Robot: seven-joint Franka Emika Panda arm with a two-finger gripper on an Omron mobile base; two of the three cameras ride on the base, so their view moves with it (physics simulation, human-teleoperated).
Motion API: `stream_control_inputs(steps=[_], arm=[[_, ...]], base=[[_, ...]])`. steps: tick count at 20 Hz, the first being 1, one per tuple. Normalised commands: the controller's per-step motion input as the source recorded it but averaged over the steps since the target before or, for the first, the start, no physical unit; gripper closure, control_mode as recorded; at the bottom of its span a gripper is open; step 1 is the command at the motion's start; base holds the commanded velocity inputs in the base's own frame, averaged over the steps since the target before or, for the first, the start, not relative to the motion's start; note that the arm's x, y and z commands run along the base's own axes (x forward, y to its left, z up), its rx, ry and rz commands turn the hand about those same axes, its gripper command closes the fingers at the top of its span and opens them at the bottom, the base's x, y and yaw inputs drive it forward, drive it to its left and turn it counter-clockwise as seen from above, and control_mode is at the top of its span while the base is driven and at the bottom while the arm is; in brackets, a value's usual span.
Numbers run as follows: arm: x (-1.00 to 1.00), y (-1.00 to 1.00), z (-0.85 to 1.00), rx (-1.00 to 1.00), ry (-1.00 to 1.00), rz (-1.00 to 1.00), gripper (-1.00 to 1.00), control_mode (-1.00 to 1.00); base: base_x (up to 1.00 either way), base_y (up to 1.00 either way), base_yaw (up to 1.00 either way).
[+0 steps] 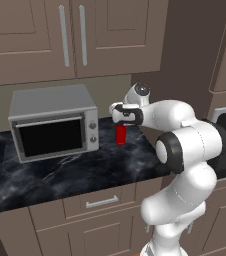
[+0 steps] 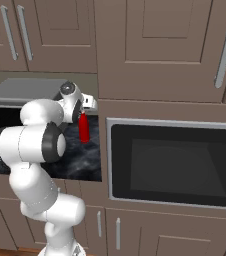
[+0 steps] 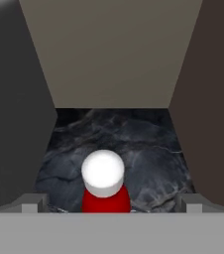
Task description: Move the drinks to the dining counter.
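With its two dark fingers spread wide, the gripper hovers directly above the slim red white-capped bottle, not yet grasping it. The bottle stands upright on the black marble worktop beside the grey toaster oven, so its transfer to the dining counter appears hardly begun.

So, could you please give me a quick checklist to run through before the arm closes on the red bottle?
1. Gripper open: ok, its fingers stand wide apart.
2. Slim red bottle upright on the black marble counter: ok.
3. Bottle centred between the fingers: ok in the hand view, where its white cap sits midway.
4. Fingers low enough to hold the body, not the cap: cannot tell.
5. Room beside the toaster oven: ok, a gap shows.
6. Bottle untouched so far: cannot tell.
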Motion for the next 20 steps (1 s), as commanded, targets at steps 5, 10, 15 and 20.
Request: stream_control_inputs(steps=[5, 10, 15, 20], arm=[[0.19, 0.02, -0.12, 0.00, 0.00, 0.00, -1.00, -1.00], [0.08, 0.03, -0.18, 0.00, 0.00, 0.00, -1.00, -1.00], [0.06, 0.01, -0.14, 0.00, 0.00, 0.00, -1.00, -1.00], [0.03, 0.00, -0.10, 0.00, 0.00, 0.00, -1.00, -1.00]], base=[[0.00, 0.00, 0.00], [0.00, 0.00, 0.00], [0.00, 0.00, 0.00], [0.00, 0.00, 0.00]])
